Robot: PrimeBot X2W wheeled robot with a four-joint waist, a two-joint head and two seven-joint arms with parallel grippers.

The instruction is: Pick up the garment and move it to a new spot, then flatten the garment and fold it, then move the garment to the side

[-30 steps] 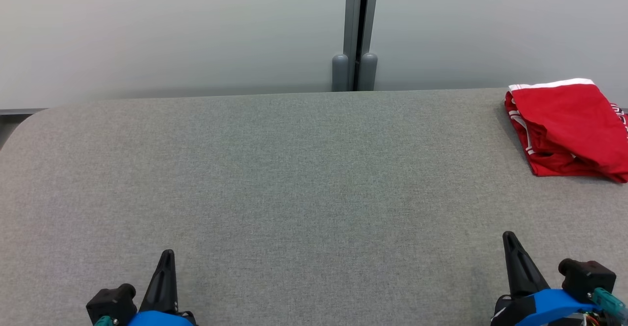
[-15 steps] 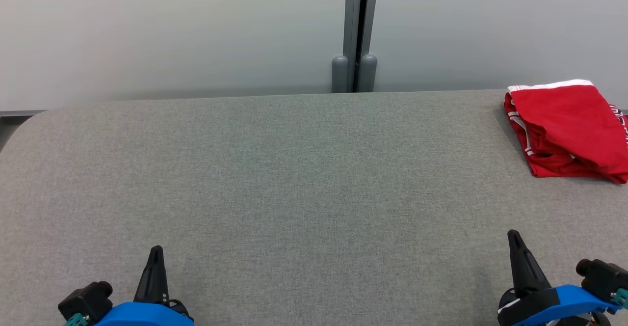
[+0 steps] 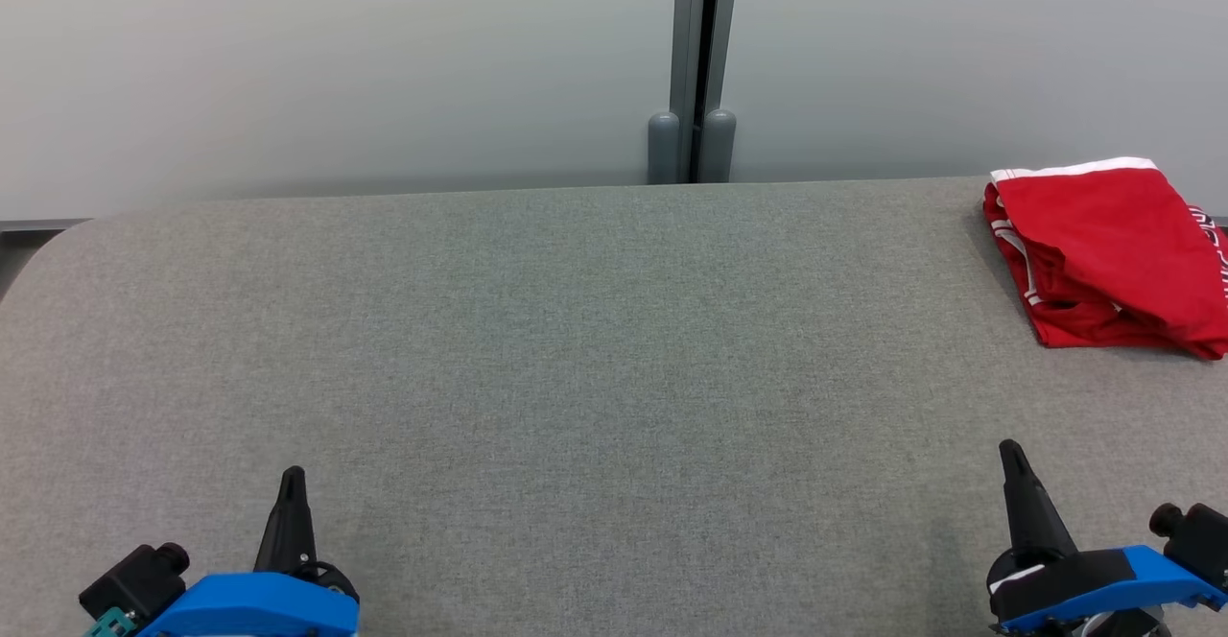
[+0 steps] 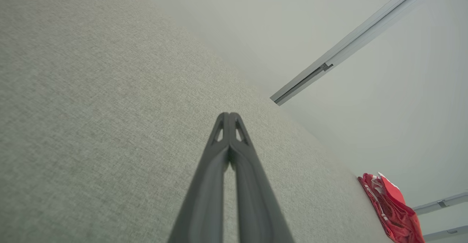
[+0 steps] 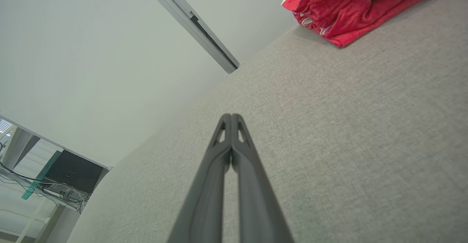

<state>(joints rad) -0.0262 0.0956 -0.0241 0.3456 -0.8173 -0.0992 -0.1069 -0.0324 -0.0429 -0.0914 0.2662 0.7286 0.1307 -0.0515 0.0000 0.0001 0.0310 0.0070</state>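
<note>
A red garment [image 3: 1113,253] with white trim lies folded at the far right of the grey table [image 3: 595,349], running past the head view's right edge. It also shows at the lower right of the left wrist view as the garment [image 4: 393,210] and at the top right of the right wrist view as the garment [image 5: 351,5]. My left gripper [image 3: 291,477] sits at the lower left, shut and holding nothing, far from the garment. At the lower right my right gripper [image 3: 1009,450] is shut too, a good way in front of the garment. Both wrist views show the tips pressed together: left gripper [image 4: 229,115], right gripper [image 5: 231,117].
A pale wall with a grey vertical post [image 3: 693,61] stands behind the table's far edge. The table's far left corner is rounded [image 3: 58,234]. In the right wrist view a dark box with cables [image 5: 73,171] sits beyond the table's left end.
Both grippers have risen slightly, the left one sliding left, the right one sliding right. The garment has stayed in place.
</note>
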